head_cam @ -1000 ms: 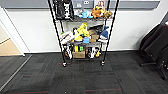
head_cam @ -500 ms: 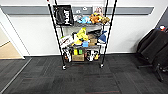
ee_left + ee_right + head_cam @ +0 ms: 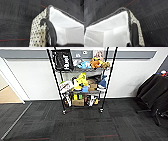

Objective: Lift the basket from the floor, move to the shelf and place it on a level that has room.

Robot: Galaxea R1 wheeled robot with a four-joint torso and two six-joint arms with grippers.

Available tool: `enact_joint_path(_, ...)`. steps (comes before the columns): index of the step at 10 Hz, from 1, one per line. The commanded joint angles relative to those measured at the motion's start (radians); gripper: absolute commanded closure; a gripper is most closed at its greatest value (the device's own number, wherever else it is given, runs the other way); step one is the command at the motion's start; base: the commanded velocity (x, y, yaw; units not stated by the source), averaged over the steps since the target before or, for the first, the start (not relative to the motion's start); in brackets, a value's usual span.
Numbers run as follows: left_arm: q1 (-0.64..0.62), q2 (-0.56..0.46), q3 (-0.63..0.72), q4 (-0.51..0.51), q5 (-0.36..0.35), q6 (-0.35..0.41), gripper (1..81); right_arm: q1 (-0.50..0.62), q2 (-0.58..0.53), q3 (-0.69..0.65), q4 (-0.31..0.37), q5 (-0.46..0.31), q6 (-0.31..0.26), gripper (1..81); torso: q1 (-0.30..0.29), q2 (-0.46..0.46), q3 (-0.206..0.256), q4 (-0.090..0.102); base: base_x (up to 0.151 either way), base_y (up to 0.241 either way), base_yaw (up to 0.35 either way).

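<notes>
So we've got the basket (image 3: 41,32) up over the floor (image 3: 82,127), shelf (image 3: 81,79) dead ahead, and both grippers are closed on the basket.

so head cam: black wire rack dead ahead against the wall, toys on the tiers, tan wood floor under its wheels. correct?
Wrong floor. In the head view the rack stands on dark grey carpet; the tan wood flooring lies past the doorway to the side. The rest holds: ahead, against the wall, toys on its tiers.

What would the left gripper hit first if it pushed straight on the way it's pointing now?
Most likely the basket's dark loop handle and woven wall, right in front of the wrist camera; past them lies the carpet. Depth is hard to judge.
</notes>
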Motion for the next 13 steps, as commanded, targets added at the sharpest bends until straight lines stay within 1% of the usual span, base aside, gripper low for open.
enact_joint_path(1,-0.127,-0.031,0.007,-0.020,0.046,-0.039,81.1,0.180,-0.003,0.016,0.020,-0.091,0.005,81.1,-0.062,0.096,0.000,0.000,0.000,0.000,0.000)
enact_joint_path(3,-0.174,-0.048,0.009,-0.021,0.049,-0.067,81.1,0.227,0.004,-0.002,0.046,-0.095,0.005,81.1,-0.111,0.172,0.000,0.000,0.000,0.000,0.000)
enact_joint_path(4,-0.197,-0.059,0.015,-0.024,0.056,-0.079,81.1,0.246,0.004,0.001,0.050,-0.111,0.005,81.1,-0.133,0.206,0.000,0.000,0.000,0.000,0.000)
enact_joint_path(5,-0.219,-0.082,0.039,-0.044,0.086,-0.088,81.1,0.259,0.004,0.010,0.060,-0.127,0.005,81.1,-0.156,0.242,0.000,0.000,0.000,0.000,0.000)
enact_joint_path(6,-0.228,-0.102,0.072,-0.046,0.086,-0.088,81.1,0.260,0.004,0.013,0.063,-0.127,0.004,81.1,-0.178,0.277,0.088,0.000,0.000,0.000,0.000)
enact_joint_path(8,-0.230,-0.129,0.115,-0.046,0.086,-0.088,81.1,0.244,0.001,0.012,0.061,-0.125,0.005,81.1,-0.209,0.329,0.121,0.000,0.000,0.000,0.000)
enact_joint_path(10,-0.233,-0.142,0.133,-0.044,0.089,-0.088,81.1,0.229,-0.006,0.007,0.061,-0.122,0.005,81.1,-0.249,0.390,0.183,0.000,0.000,0.000,0.000)
enact_joint_path(11,-0.239,-0.148,0.142,-0.044,0.103,-0.088,81.1,0.236,-0.016,0.021,0.069,-0.122,0.005,81.1,-0.270,0.420,0.213,0.000,0.000,0.000,0.000)
enact_joint_path(13,-0.251,-0.172,0.197,-0.046,0.105,-0.088,81.1,0.255,-0.048,0.093,0.089,-0.114,0.005,81.1,-0.314,0.488,0.281,0.000,0.000,0.000,0.000)
